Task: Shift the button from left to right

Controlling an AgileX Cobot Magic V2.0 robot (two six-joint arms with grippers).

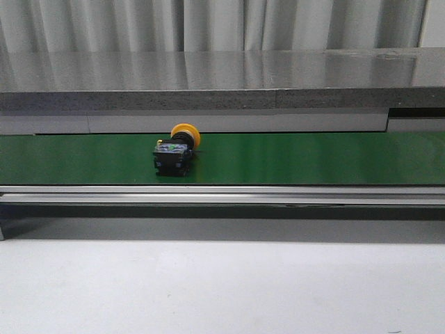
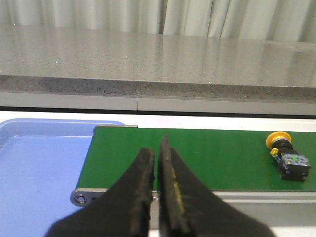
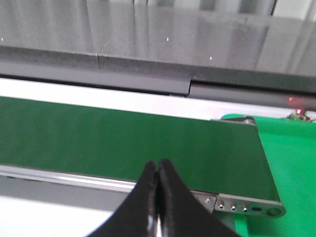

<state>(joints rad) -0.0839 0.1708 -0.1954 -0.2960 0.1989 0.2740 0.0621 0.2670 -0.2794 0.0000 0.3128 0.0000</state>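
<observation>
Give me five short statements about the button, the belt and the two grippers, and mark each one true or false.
1. The button lies on the green belt. True.
2. The left gripper holds the button. False: it is shut on nothing, and the button lies apart from it on the belt.
3. The button's cap is yellow-orange. True.
4. The right gripper is wide open. False: its jaws are shut together.
5. A red tray sits at the belt's end in the left wrist view. False: the tray is blue.
</observation>
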